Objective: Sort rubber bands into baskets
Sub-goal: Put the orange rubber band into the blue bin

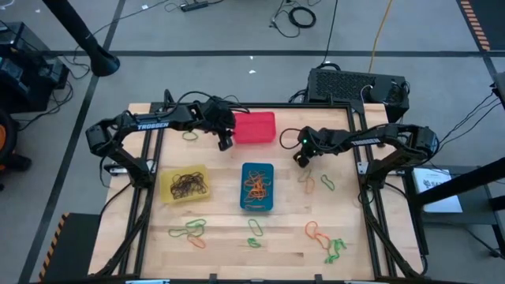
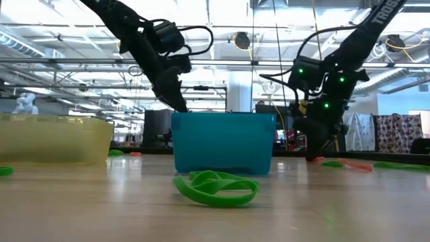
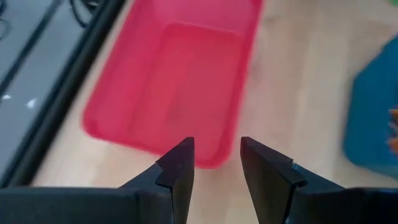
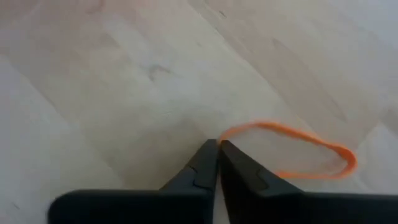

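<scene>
Your right gripper (image 4: 217,144) is sitting low on the tabletop (image 1: 229,244), just right of the blue basket (image 1: 257,187), and its fingers are pressing together on one end of an orange rubber band (image 4: 292,149). The loop is still lying flat on the wood, so you are pinching it but not yet lifting it.

Your left gripper (image 3: 216,149) is hovering beside the near edge of the red basket (image 3: 177,74) with its fingers spread and nothing between them. That basket is looking bare inside.

The sorting is looking partly done. The yellow basket (image 1: 185,185) is holding a tangle of dark bands, and the blue one is holding orange bands. A good deal is remaining: loose green and orange bands (image 1: 189,229) are lying along the front of the tabletop at the left, middle and right (image 1: 323,241), a few more are sitting near your right gripper, and one green band is lying near the left arm. No green band is showing in any basket yet.
</scene>
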Robot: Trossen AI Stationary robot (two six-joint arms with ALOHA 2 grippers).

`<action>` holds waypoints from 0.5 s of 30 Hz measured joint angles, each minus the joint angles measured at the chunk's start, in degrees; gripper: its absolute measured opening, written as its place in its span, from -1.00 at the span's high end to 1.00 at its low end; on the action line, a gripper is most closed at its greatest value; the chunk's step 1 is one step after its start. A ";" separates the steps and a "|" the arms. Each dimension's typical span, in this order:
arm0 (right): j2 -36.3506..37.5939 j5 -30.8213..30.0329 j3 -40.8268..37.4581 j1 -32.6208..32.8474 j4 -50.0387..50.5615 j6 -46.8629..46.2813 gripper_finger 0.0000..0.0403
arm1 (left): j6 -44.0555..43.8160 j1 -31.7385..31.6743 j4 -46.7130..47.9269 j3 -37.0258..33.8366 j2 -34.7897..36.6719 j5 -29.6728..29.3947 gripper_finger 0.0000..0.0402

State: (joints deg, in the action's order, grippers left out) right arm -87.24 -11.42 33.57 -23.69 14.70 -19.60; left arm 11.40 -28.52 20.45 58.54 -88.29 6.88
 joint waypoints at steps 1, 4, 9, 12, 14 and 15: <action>0.16 0.12 -0.06 0.00 -0.20 0.69 0.95 | 0.00 0.09 0.00 0.00 0.00 1.31 0.31; 2.23 0.72 -0.21 0.01 -0.39 2.42 0.96 | 0.75 0.75 -0.03 0.00 0.00 5.83 0.31; 9.52 5.21 -0.37 1.96 -1.75 6.55 0.99 | 1.01 2.58 -1.26 0.00 0.00 11.95 0.31; 13.65 10.59 -0.32 4.60 -6.59 9.54 0.99 | 1.16 4.78 -4.10 0.00 0.00 13.97 0.31; 15.44 14.10 -0.31 6.86 -11.54 11.02 1.00 | 1.79 6.40 -6.44 0.00 0.00 14.10 0.31; 16.04 15.53 -0.29 7.94 -14.07 11.72 1.00 | 2.32 7.06 -7.73 0.00 0.00 14.10 0.31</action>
State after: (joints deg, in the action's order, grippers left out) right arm -71.21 4.11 33.28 -15.75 0.63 -7.88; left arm 13.71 -21.46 12.72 58.54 -88.29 20.97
